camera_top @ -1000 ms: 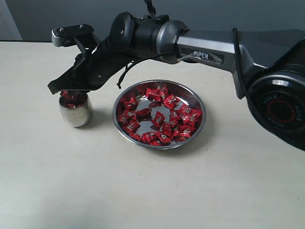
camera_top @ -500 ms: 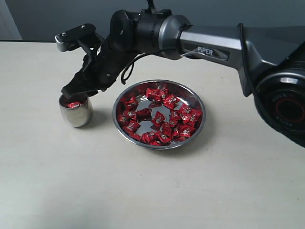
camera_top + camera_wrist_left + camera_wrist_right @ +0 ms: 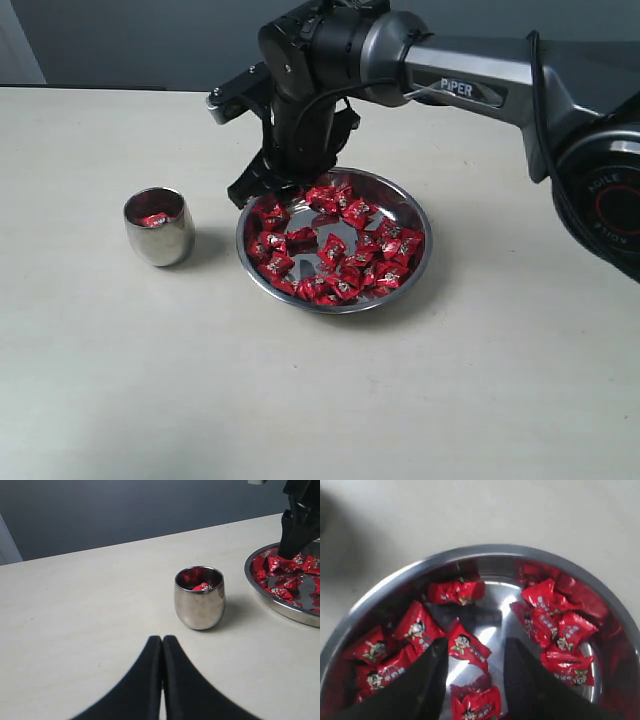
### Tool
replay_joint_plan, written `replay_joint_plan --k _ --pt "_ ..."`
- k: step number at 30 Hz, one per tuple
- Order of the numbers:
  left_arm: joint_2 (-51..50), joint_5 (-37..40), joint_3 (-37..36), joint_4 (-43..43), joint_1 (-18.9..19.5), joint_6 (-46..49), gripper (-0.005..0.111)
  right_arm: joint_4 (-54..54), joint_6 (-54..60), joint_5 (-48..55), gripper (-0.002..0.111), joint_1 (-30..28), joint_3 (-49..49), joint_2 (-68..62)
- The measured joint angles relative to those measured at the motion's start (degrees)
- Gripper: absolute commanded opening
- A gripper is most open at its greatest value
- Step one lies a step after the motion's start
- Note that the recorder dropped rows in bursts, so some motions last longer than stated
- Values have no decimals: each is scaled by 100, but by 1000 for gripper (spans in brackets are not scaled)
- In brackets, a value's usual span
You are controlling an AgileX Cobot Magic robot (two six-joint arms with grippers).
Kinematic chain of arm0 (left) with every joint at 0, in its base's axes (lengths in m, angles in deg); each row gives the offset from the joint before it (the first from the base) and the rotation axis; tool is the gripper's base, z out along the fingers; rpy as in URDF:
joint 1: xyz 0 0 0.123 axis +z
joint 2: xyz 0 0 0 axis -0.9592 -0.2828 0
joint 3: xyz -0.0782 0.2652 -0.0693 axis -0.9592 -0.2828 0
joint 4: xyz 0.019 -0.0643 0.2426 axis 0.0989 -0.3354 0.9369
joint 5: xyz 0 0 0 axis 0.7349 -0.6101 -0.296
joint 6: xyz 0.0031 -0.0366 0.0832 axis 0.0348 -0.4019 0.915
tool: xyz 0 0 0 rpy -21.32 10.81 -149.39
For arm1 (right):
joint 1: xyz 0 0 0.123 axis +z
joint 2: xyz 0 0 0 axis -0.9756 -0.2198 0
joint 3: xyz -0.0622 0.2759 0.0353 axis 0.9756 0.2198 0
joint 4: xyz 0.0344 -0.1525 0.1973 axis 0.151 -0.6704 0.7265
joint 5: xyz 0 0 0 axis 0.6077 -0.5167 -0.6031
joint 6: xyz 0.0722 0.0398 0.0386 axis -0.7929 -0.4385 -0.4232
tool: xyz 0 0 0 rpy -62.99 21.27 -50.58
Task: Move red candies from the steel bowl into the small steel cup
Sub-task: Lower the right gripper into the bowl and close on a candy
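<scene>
- Steel bowl (image 3: 340, 307): stands on the pale table (image 3: 300, 410). It is wide, shallow and polished, and bare patches of its bottom mirror the contents.
- Red candies (image 3: 340, 245): most lie loose inside the bowl, thickest toward its rim. The wrappers are crinkled shiny red. In the right wrist view each carries a small cartoon face and white print too fine to read.
- Small steel cup (image 3: 160, 235): upright, left of the bowl in the exterior view, near it but not touching. At least one red candy in the cup (image 3: 202, 586) shows in the opening.
- Right gripper (image 3: 265, 192): points down over the bowl's rim on the cup side. Its jaws stand apart and grasp nothing. In the right wrist view one candy (image 3: 470, 647) lies on the bowl's bottom between the dark fingers (image 3: 432, 675).
- Right arm (image 3: 500, 75): reaches over the bowl from the right. White lettering on its grey link reads "PIPER" (image 3: 457, 87).
- Left gripper (image 3: 162, 641): well above the table beyond the cup from the bowl, fingers pressed together and empty.
</scene>
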Motion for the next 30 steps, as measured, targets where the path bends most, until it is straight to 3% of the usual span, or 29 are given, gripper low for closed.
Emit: replay_joint_plan --k 11,30 --pt "0 0 0 0 0 0 0 280 -105 1020 37 -308 12 -31" --pt "0 0 0 0 0 0 0 954 277 800 37 -330 423 -191"
